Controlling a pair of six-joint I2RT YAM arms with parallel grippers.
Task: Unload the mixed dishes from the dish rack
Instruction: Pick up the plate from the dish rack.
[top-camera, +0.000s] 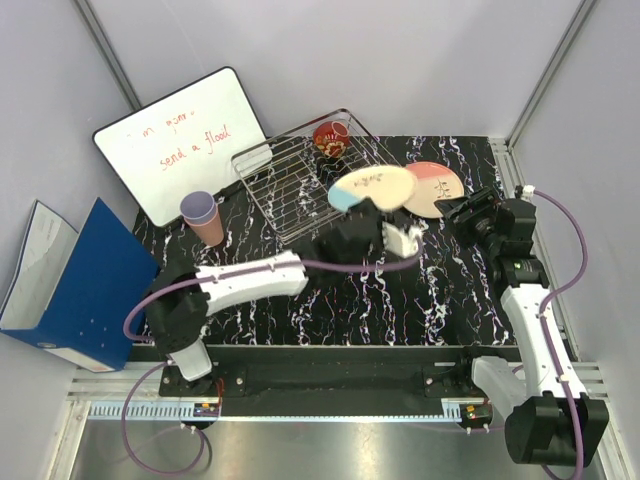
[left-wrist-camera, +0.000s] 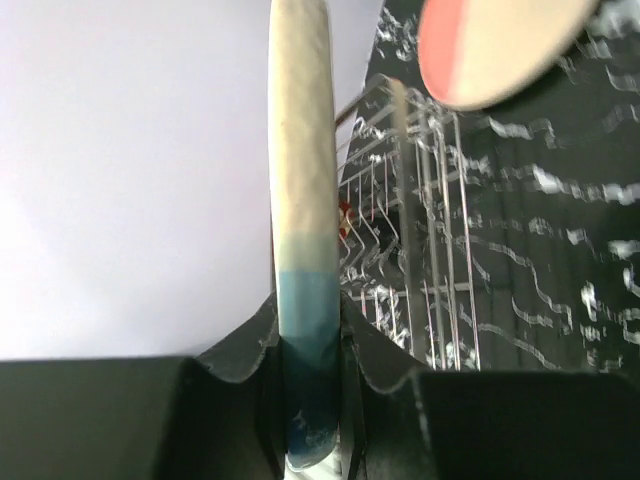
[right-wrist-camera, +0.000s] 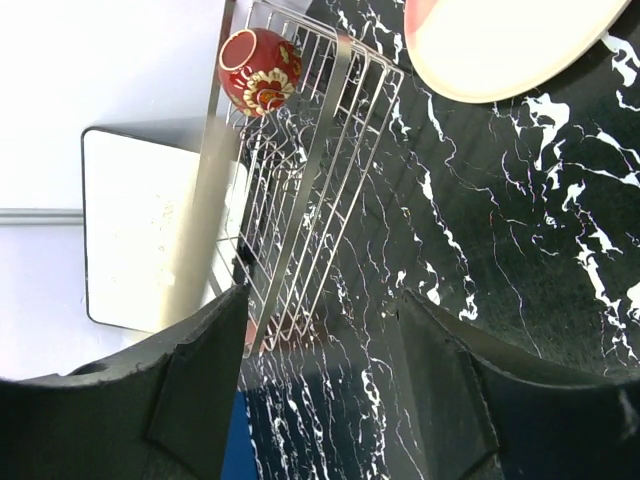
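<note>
My left gripper (top-camera: 350, 212) is shut on the blue edge of the light-blue/cream plate (top-camera: 372, 187), held above the right end of the dish rack (top-camera: 285, 185). In the left wrist view the plate (left-wrist-camera: 303, 180) stands edge-on between the fingers of that gripper (left-wrist-camera: 310, 400). The red patterned bowl (top-camera: 332, 139) sits in the rack's far right corner. On the table right of the rack lies the pink/cream plate (top-camera: 438, 190). My right gripper (top-camera: 462, 211) is open and empty beside it. A lavender cup (top-camera: 197, 207) sits nested in a salmon-pink cup (top-camera: 211, 233) left of the rack.
A whiteboard (top-camera: 180, 135) with red writing leans left of the rack. A blue binder (top-camera: 85, 285) lies at the table's left edge. The black marbled table (top-camera: 400, 300) spreads in front of the rack. The right wrist view shows the bowl (right-wrist-camera: 258, 70) and rack (right-wrist-camera: 310, 180).
</note>
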